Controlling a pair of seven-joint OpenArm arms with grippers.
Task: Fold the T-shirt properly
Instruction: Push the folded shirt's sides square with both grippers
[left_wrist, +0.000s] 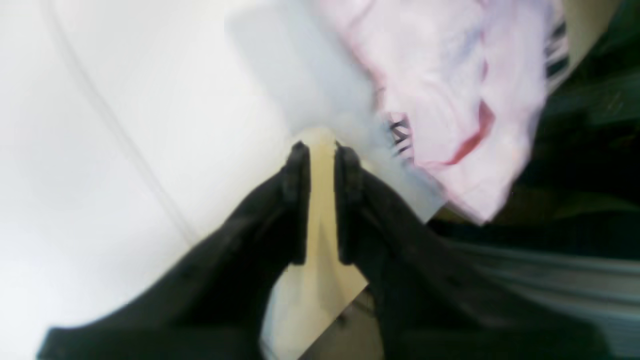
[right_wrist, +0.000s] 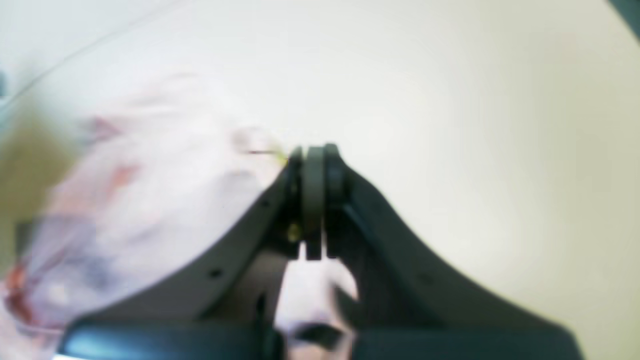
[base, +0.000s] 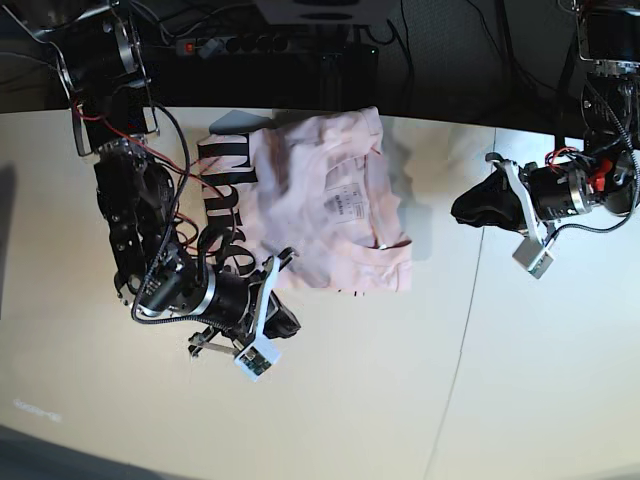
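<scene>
The pale pink T-shirt (base: 330, 200) lies bunched and partly folded at the back middle of the table, its white neck label (base: 347, 200) facing up and black lettering (base: 225, 200) showing along its left side. My right gripper (base: 288, 322) sits just in front of the shirt's near edge. Its fingers are shut together (right_wrist: 314, 149), and the blurred shirt (right_wrist: 150, 200) lies beside them. My left gripper (base: 462, 208) is off to the shirt's right, clear of it. In the left wrist view its fingers (left_wrist: 322, 147) stand a narrow gap apart with nothing between them, and the shirt (left_wrist: 450, 75) is ahead.
The white table (base: 520, 380) has a seam line (base: 460, 330) running front to back on the right. Behind its back edge lie a power strip and cables (base: 270, 45). Both arm bases stand at the back corners.
</scene>
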